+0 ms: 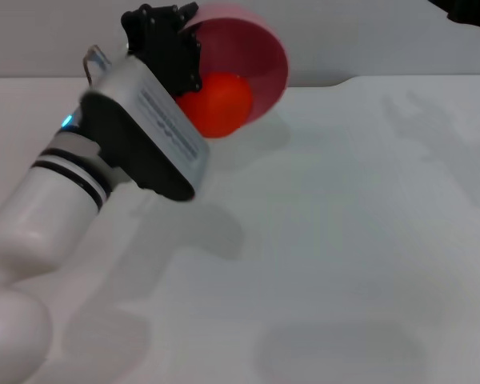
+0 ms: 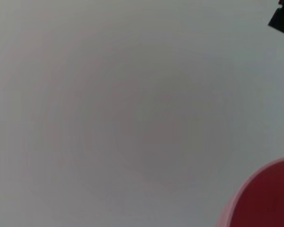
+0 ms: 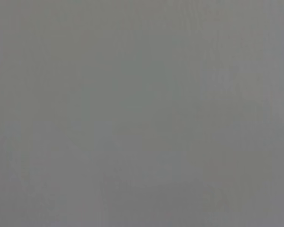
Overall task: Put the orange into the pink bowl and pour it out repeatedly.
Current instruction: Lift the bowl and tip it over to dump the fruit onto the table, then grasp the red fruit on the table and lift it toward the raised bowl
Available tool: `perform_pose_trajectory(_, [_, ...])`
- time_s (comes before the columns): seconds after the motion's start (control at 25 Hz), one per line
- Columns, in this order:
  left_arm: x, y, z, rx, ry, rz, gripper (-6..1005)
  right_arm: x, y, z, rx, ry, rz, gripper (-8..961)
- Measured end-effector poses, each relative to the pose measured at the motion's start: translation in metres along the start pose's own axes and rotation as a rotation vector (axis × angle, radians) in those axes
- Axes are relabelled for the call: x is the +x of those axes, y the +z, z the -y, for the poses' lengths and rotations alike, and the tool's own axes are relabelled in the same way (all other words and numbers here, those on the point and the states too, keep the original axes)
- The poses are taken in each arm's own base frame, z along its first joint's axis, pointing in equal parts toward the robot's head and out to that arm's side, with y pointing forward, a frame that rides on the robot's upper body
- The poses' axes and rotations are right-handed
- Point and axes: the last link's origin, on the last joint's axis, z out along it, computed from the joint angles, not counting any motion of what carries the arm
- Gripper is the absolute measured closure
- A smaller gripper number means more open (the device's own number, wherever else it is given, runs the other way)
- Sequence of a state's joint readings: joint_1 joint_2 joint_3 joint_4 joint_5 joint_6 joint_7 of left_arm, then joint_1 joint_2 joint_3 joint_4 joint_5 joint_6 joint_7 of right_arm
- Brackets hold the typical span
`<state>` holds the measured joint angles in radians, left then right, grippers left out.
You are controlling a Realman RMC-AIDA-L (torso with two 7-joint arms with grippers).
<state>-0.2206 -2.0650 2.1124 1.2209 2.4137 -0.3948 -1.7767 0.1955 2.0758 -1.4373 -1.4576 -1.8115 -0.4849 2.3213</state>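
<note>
Left gripper [image 1: 170, 40] was up at the far left of the white table [image 1: 344, 240], its black fingers clamped on the near-left rim of the pink bowl [image 1: 260, 56]. Bowl was held off the table and tipped hard on its side, its mouth facing forward-right toward the camera and slightly down. Orange [image 1: 216, 104] sat in the lowest part of the tipped bowl, against the lower rim, just right of the gripper body. No stem could be made out, so its axis could not be told.

Left wrist view showed only an arc of the pink bowl [image 2: 265, 198] at one corner over bare table, plus a small dark object [image 2: 280, 18] at the corner above it; no orange, no fingers.

Right arm [image 1: 472, 12] showed only as a dark piece far right of the bowl. Right wrist view was blank grey; that gripper's state could not be told.
</note>
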Motion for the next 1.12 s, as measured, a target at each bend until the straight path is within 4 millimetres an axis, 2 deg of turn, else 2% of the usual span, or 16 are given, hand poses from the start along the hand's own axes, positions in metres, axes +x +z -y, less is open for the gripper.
perform_pose_trajectory(0.2, [0.008, 0.002, -0.002, 0.083, 0.081, -0.053, 954, 0.001, 0.004, -0.006, -0.021, -0.003, -0.006, 461])
perform_pose_trajectory(0.68, [0.019, 0.006, -0.002, 0.109, 0.083, -0.101, 954, -0.001, 0.011, -0.013, -0.044, -0.009, -0.009, 471])
perform_pose_trajectory(0.88, [0.019, 0.01, 0.006, 0.099, -0.125, -0.11, 954, -0.002, 0.014, -0.015, -0.051, -0.018, -0.009, 475])
perform_pose_trajectory(1.12, [0.006, 0.028, 0.024, 0.021, -0.425, -0.033, 954, -0.001, 0.014, -0.014, -0.048, -0.024, -0.013, 479])
